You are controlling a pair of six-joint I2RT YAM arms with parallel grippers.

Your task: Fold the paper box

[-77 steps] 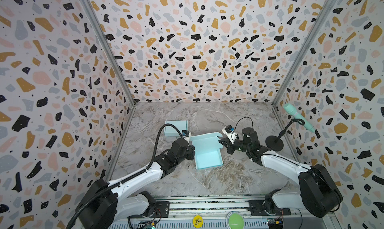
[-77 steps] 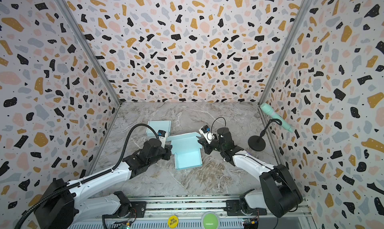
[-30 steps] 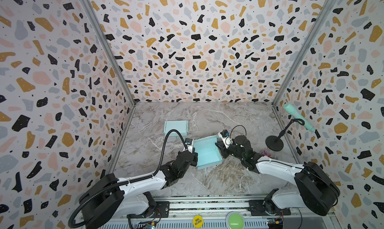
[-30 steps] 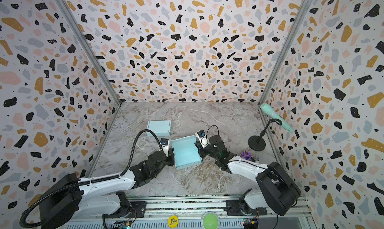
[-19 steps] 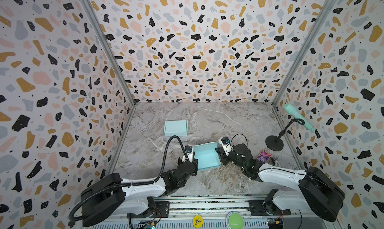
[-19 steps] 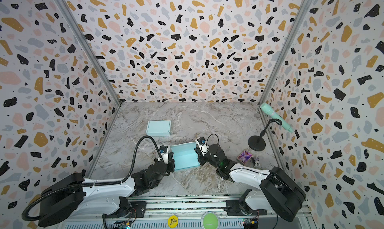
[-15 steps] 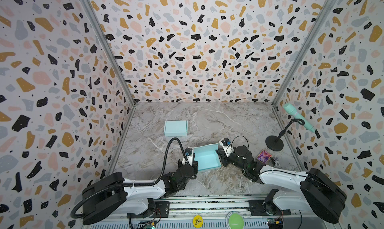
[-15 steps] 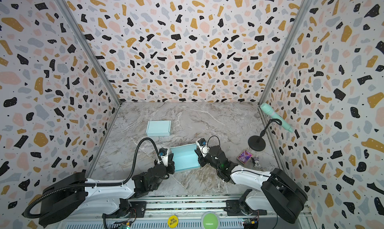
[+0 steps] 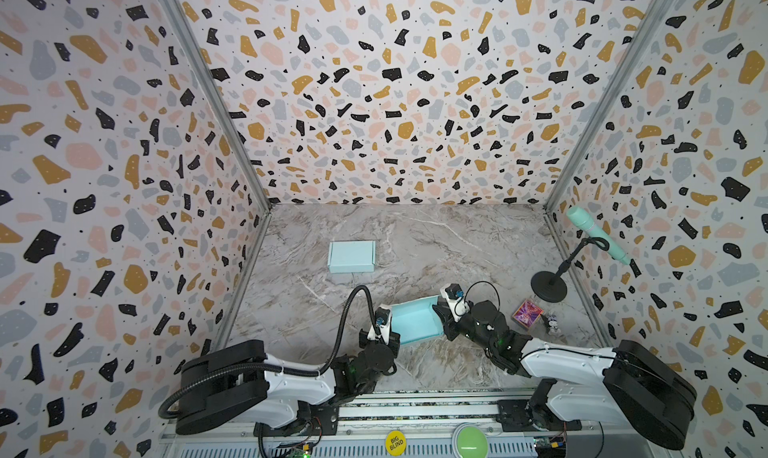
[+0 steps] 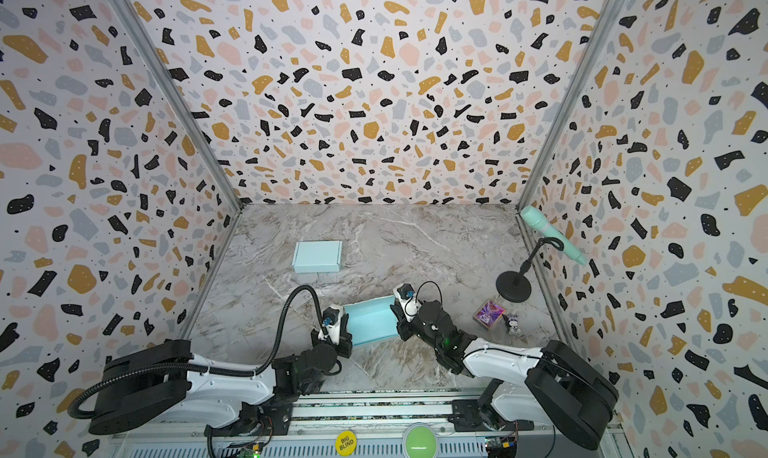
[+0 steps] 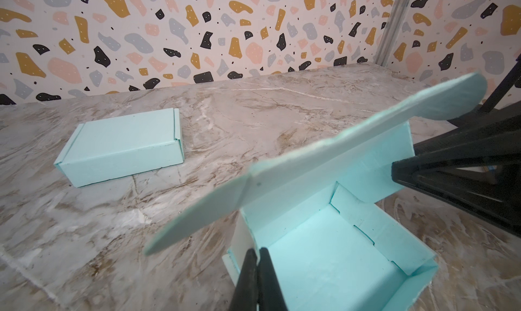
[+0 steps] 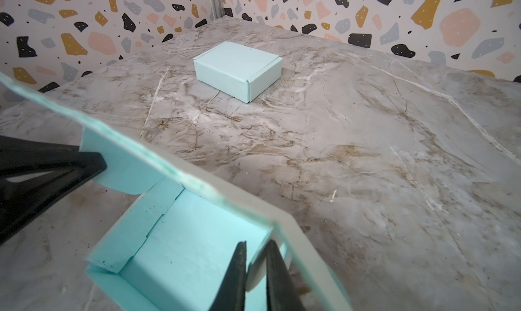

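Observation:
The open turquoise paper box (image 9: 415,323) (image 10: 370,321) sits near the table's front, between both arms. My left gripper (image 9: 395,336) (image 11: 257,251) is shut on the lid's left side flap. My right gripper (image 9: 439,315) (image 12: 256,246) is part open at the lid's right side flap. In the left wrist view the box floor (image 11: 324,261) shows, and the lid flap (image 11: 310,154) slants half raised over the far side. The right wrist view shows the box inside (image 12: 197,239) and the lid's edge crossing above it.
A closed turquoise box (image 9: 352,256) (image 10: 317,256) (image 11: 121,146) (image 12: 236,67) lies further back, left of centre. At the right wall stand a microphone stand (image 9: 549,285), a small purple cube (image 9: 527,314) and a tiny figurine (image 9: 552,325). Patterned walls enclose three sides.
Both arms have swung the open box's lid up and toward the front. The left grip has stayed shut; the right has opened a little.

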